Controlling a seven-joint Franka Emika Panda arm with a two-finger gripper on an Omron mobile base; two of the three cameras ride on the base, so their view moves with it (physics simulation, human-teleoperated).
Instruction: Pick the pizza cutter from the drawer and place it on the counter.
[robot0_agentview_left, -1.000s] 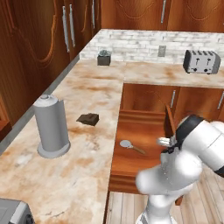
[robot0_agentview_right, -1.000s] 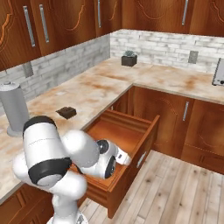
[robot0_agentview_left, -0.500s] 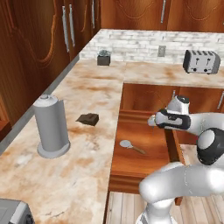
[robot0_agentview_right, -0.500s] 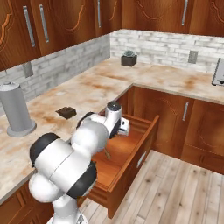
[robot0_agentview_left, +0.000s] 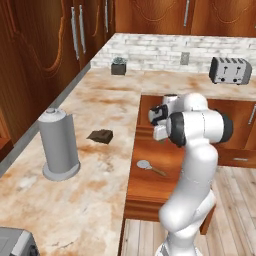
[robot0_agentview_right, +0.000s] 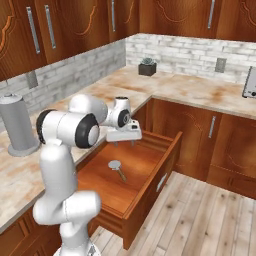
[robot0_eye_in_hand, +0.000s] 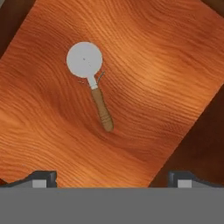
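My gripper (robot0_agentview_right: 124, 143) hangs spread wide and empty above the open drawer (robot0_agentview_right: 150, 190). The cutter (robot0_eye_in_hand: 91, 81) lies flat on the drawer's wood bottom below me, wheel and handle untouched, beside the counter (robot0_agentview_left: 75, 195).

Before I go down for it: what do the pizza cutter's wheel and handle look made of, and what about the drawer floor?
The pizza cutter: the wheel is flat, pale silver-grey with a matte sheen, so probably metal; the handle is brown with faint rings, likely wood. The drawer floor shows reddish-orange wavy grain, so it looks like smooth finished wood. All rendered, so this is by look only.
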